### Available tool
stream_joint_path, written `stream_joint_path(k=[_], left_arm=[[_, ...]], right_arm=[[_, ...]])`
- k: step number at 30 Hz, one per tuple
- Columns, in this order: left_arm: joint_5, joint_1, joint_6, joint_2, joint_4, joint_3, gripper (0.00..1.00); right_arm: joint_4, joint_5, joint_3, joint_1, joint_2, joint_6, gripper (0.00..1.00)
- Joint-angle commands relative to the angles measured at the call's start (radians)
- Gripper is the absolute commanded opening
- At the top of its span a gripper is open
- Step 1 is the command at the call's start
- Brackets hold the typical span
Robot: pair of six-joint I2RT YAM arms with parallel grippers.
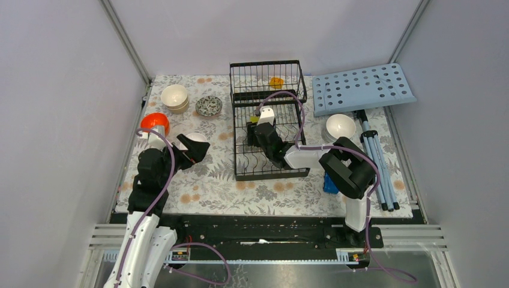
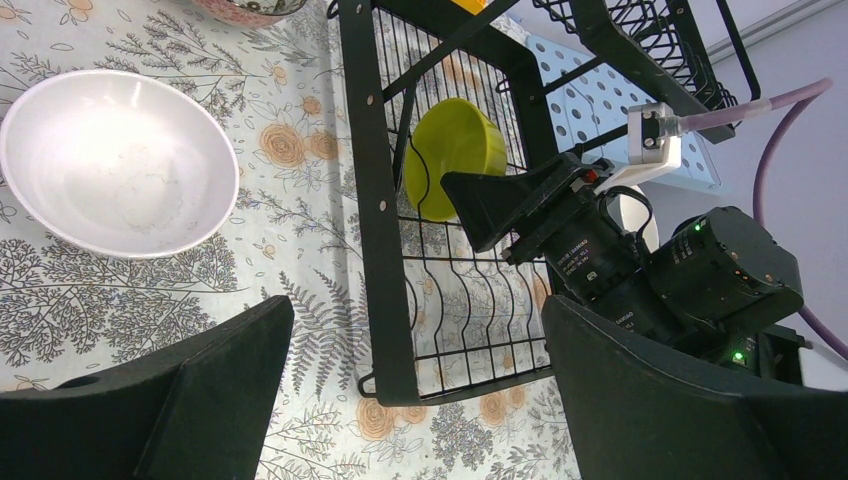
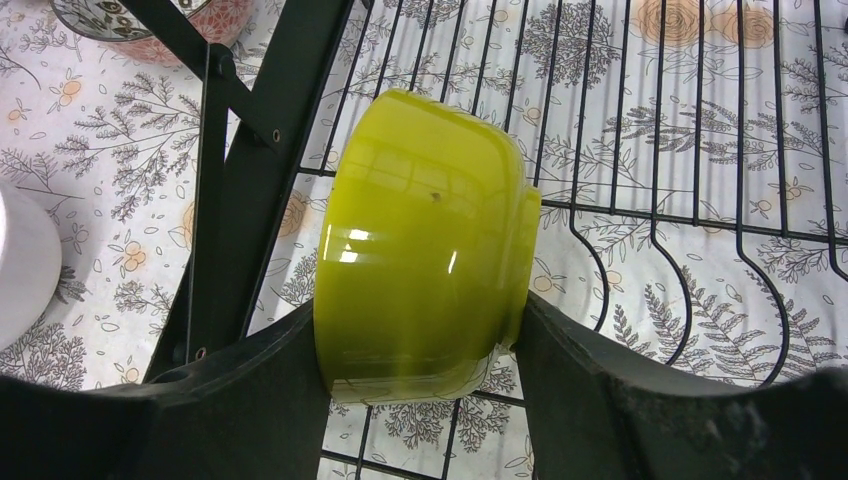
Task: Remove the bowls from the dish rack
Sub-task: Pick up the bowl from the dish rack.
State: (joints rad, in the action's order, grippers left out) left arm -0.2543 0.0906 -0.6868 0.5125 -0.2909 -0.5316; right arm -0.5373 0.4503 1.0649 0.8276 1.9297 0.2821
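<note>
Bowl (image 3: 425,245), yellow-green, pinched by right tool (image 3: 420,330) over dish rack (image 3: 250,150), contact visible only at wrist, left tool (image 2: 415,320) wide, empty.

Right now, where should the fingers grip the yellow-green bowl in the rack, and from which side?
Pinch the yellow-green bowl mouth-to-foot, from the front: it stands on edge in the dish rack, its mouth and foot facing sideways.

Pale grey walls (image 1: 258,30), floral tablecloth (image 1: 216,180).
</note>
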Motion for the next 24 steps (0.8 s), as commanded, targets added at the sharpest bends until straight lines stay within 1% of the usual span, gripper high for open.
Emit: stream_joint_path(k=[1, 9, 14, 18, 24], left_arm=[[-0.007, 0.002, -0.003, -0.003, 0.048, 0.002, 0.99], [-0.01, 0.003, -0.005, -0.002, 0.048, 0.002, 0.99], [-0.009, 0.003, -0.005, 0.0, 0.048, 0.002, 0.99], [-0.008, 0.003, -0.005, -0.001, 0.048, 0.002, 0.99], [-0.004, 0.003, -0.005, 0.003, 0.047, 0.002, 0.99]], right_arm=[[-0.063, -0.013, 0.013, -0.01, -0.007, -0.015, 0.66], [-0.065, -0.013, 0.006, -0.009, -0.021, -0.015, 0.48], [-0.067, -0.016, -0.006, -0.009, -0.046, -0.01, 0.4], [-0.056, -0.012, -0.018, -0.008, -0.079, -0.014, 0.37], [-0.033, 0.011, -0.033, 0.002, -0.121, -0.044, 0.35]])
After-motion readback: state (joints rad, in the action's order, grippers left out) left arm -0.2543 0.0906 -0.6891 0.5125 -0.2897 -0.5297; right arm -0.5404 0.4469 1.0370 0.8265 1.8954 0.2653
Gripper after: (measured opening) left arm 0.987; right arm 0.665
